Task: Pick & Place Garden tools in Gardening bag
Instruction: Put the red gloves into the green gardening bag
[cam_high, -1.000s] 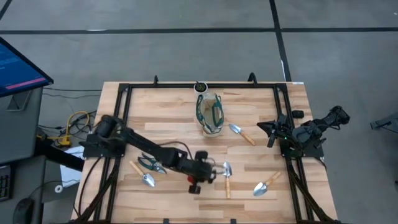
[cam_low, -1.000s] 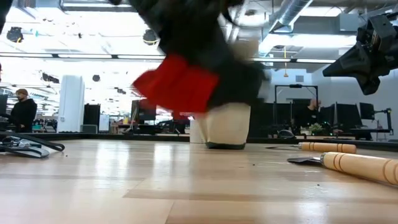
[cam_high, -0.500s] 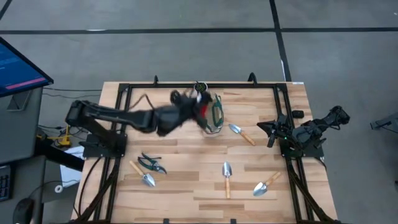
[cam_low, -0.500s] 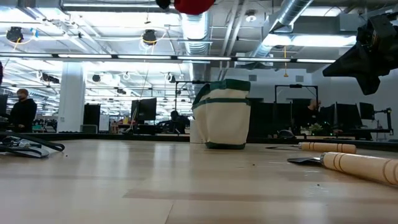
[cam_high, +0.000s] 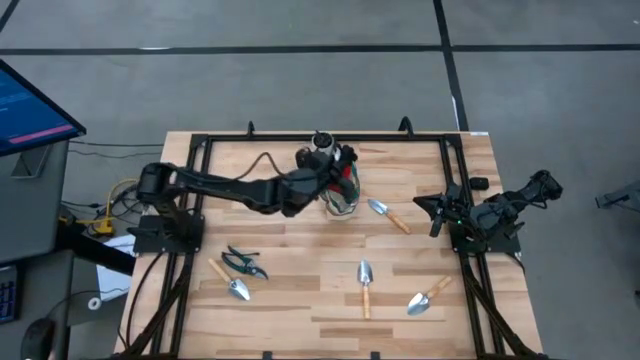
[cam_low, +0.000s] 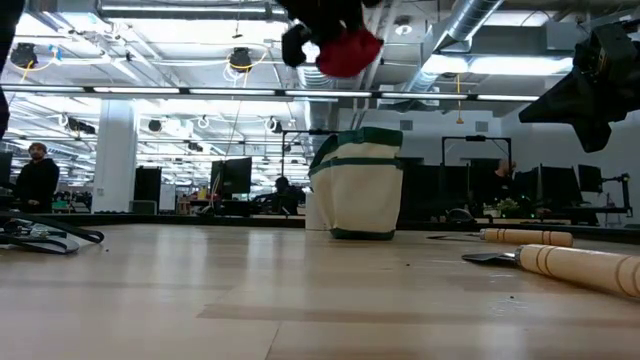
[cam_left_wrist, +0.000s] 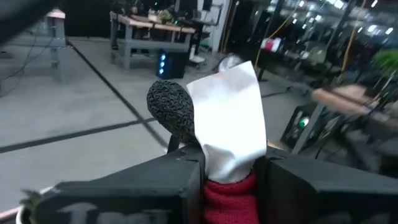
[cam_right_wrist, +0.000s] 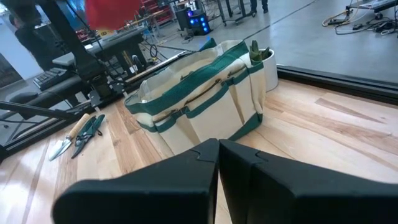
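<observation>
The red-and-black glove (cam_low: 347, 50) hangs in my left gripper (cam_high: 333, 172) over the cream gardening bag with green trim (cam_low: 360, 185), which stands upright at the table's far middle (cam_high: 341, 203). In the left wrist view the glove (cam_left_wrist: 217, 124) shows a white tag and a black textured tip. Three trowels (cam_high: 386, 213) (cam_high: 365, 284) (cam_high: 428, 297) lie on the right half of the table. A further trowel (cam_high: 232, 284) and the shears (cam_high: 245, 263) lie near left. My right gripper (cam_right_wrist: 218, 152) is shut and empty at the right edge. My left gripper pinches the glove's red part (cam_left_wrist: 229, 196) between its two fingers (cam_left_wrist: 186, 183), coming from the table's left. The white tag and black tip stick out past the fingertips. The glove is lifted clear, above the bag's open top.
A small white pot (cam_right_wrist: 271, 70) with a green plant stands just behind the bag at the far edge. A black frame rail (cam_high: 300, 140) runs round the tabletop. The middle front of the table has free wood between the tools.
My left gripper has carried the glove from the near middle of the table up and toward the far edge. It then went a little right and down, so the glove now hangs over the bag's mouth. It has stayed shut on the glove.
</observation>
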